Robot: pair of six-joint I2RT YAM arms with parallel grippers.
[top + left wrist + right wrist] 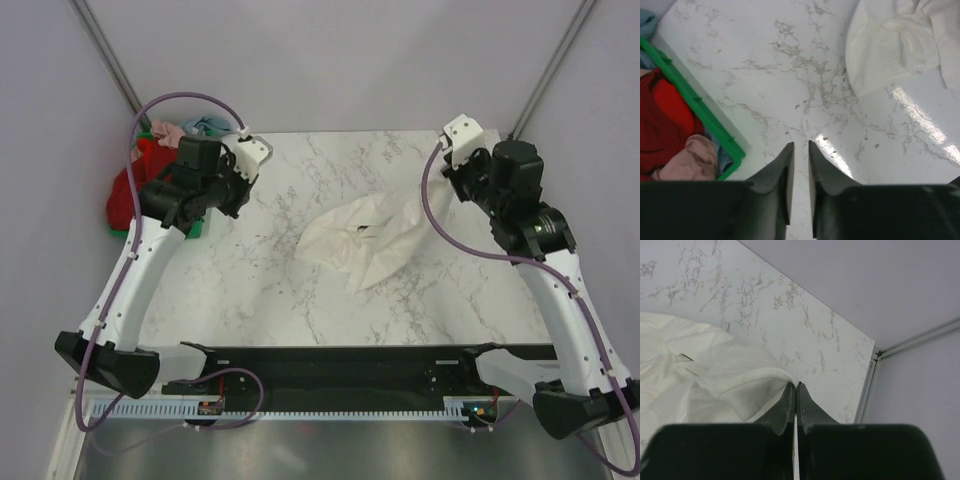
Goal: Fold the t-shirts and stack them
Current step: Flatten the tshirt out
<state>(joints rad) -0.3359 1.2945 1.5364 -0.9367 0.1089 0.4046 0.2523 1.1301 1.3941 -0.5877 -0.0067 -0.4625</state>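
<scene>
A cream-white t-shirt lies crumpled on the marble table, right of centre, a small dark mark showing among its folds. It also shows in the left wrist view and the right wrist view. Red, pink and pale blue shirts lie bunched in the green crate. My left gripper hangs above bare table by the crate, empty, jaws almost together. My right gripper is raised at the far right, shut; its tips hold the white t-shirt's edge off the table.
The green plastic crate stands on the table's far left corner. Metal frame posts rise behind both far corners. The table's far right edge and rail lie just beyond my right gripper. A black rail runs along the near edge.
</scene>
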